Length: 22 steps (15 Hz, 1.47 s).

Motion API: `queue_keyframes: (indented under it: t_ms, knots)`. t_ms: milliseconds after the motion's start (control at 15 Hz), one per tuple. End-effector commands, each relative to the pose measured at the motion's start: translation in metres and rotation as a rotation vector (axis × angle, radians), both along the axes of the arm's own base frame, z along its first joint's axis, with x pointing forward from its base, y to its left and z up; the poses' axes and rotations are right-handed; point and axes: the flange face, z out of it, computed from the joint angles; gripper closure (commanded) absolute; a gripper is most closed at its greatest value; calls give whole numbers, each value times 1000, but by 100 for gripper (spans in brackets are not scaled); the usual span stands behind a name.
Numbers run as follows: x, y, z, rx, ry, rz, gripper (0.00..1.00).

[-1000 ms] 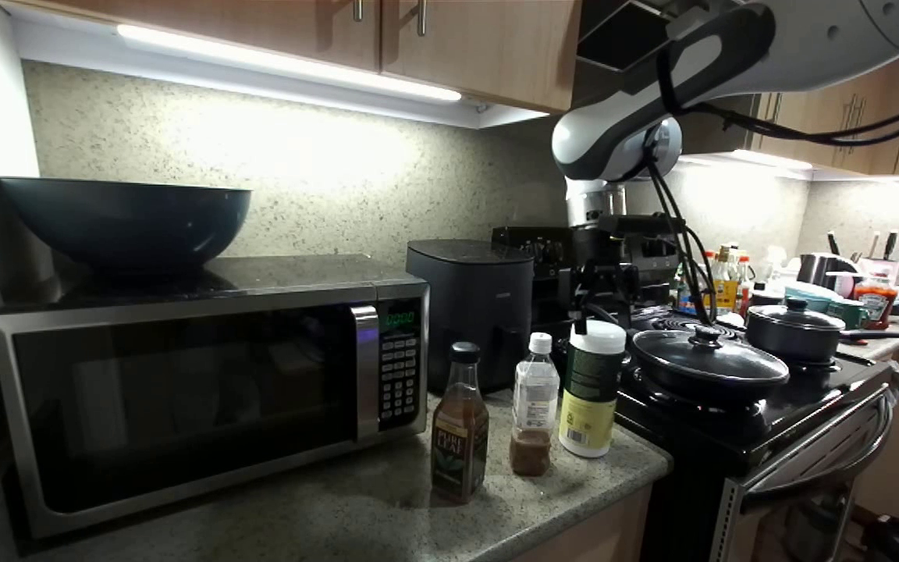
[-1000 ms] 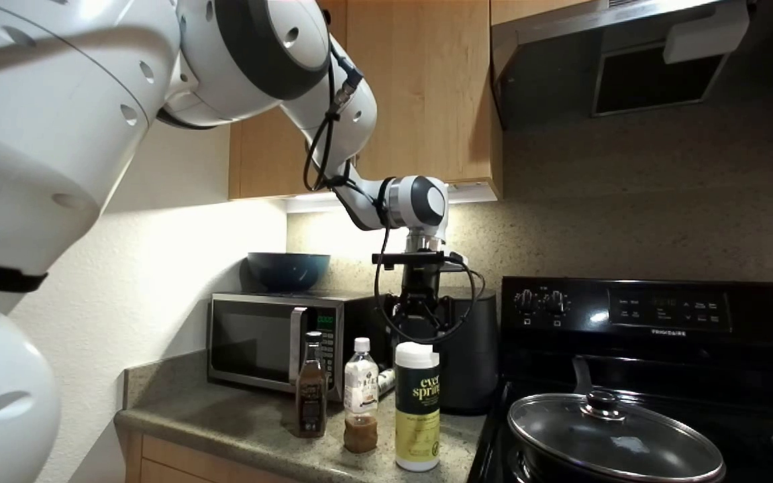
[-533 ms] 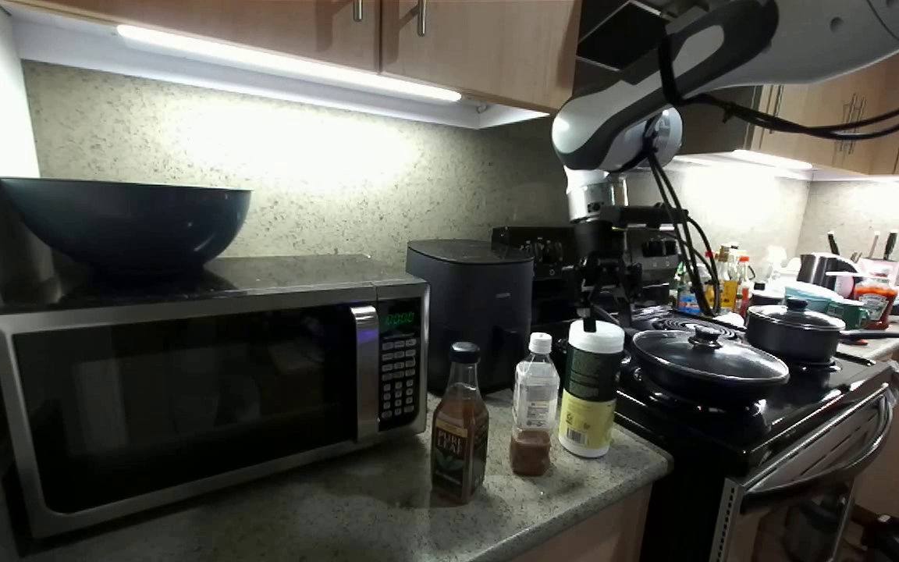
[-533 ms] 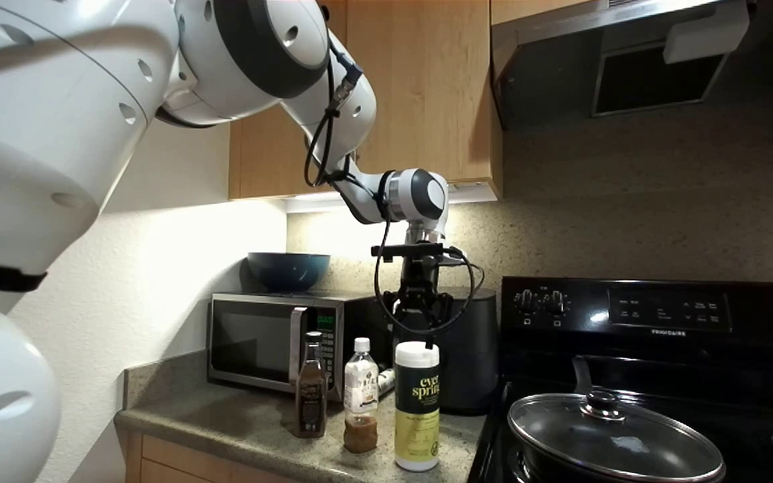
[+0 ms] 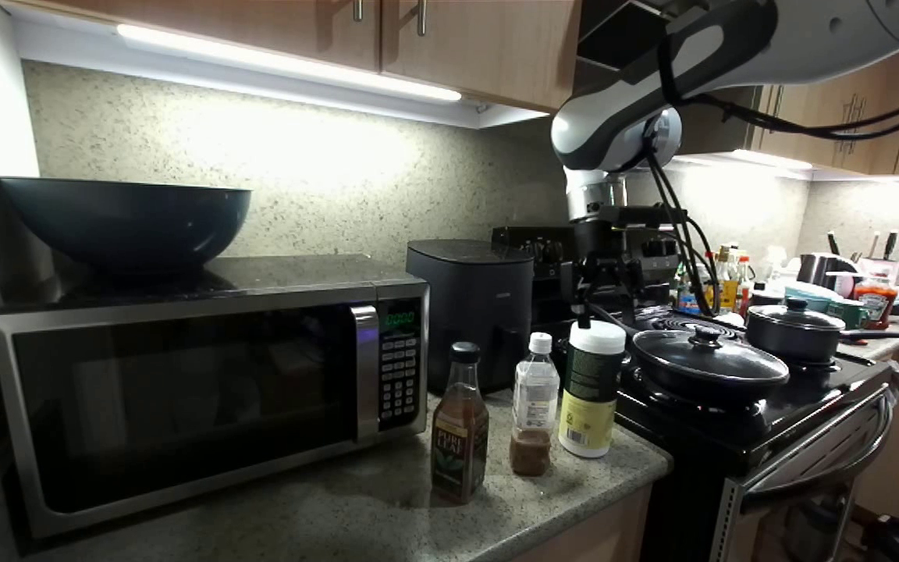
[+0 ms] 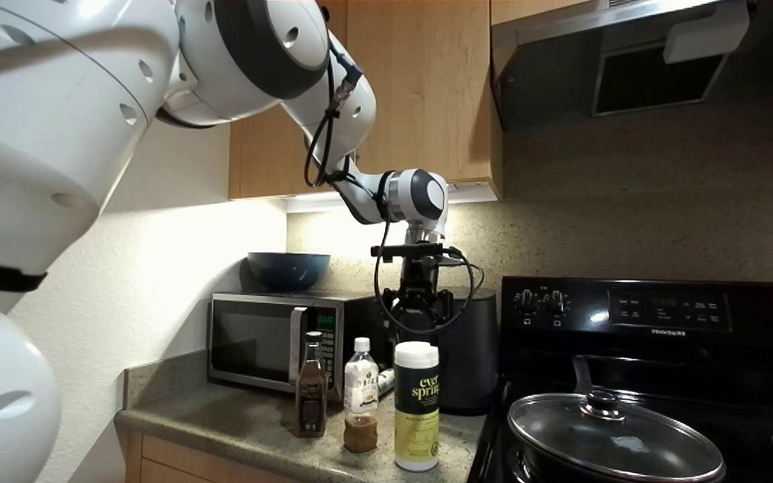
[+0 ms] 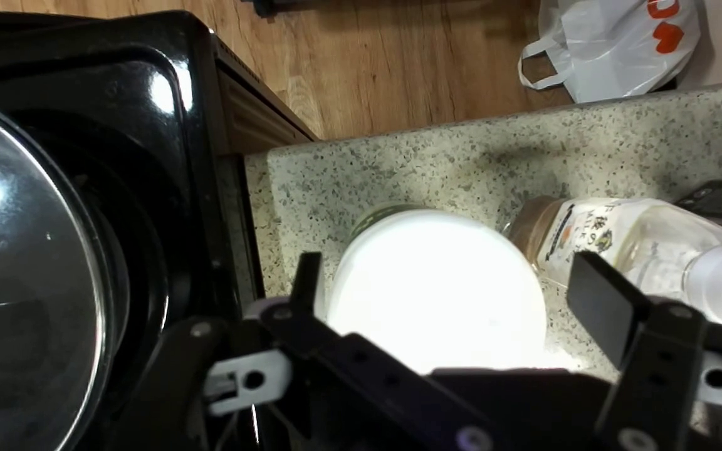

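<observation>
Glass pan lid (image 7: 16, 269) leftmost in the wrist view; then the white-capped canister (image 7: 430, 294), upright on the counter (image 7: 398, 169) beneath the gripper (image 7: 452, 291), fingers (image 7: 600, 307) wide apart — lowered off-centre, one could topple it, or the bottle (image 7: 586, 235) at right.

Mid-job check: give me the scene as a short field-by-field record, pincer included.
nearest thing: Ever Spring canister, upright on the counter
pincer: open over it, jaws at either side of its white lid in the wrist view
held: nothing
beside the canister: white-capped bottle, then Pure Leaf bottle, both upright
on the stovetop: lidded pan, lidded pot
farther back: microwave with large bowl on top, dark appliance next to it
</observation>
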Motion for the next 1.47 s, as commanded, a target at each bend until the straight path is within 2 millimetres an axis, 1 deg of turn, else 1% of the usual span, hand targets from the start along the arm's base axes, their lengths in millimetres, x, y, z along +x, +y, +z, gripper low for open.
queue_keyframes:
  t_ms: [0, 467, 1000, 1067, 1133, 1200, 1400]
  knots:
    - [3, -2, -2, 3, -7, 10, 0]
    - [11, -2, -15, 17, -30, 46, 0]
    - [12, 0, -22, 16, -13, 99, 0]
    - [12, 0, -22, 17, -14, 105, 9]
    - [12, -1, -22, 19, -15, 113, 26]
    - [12, -1, -22, 20, -16, 117, 33]
    - [11, -1, -21, 25, -22, 126, 33]
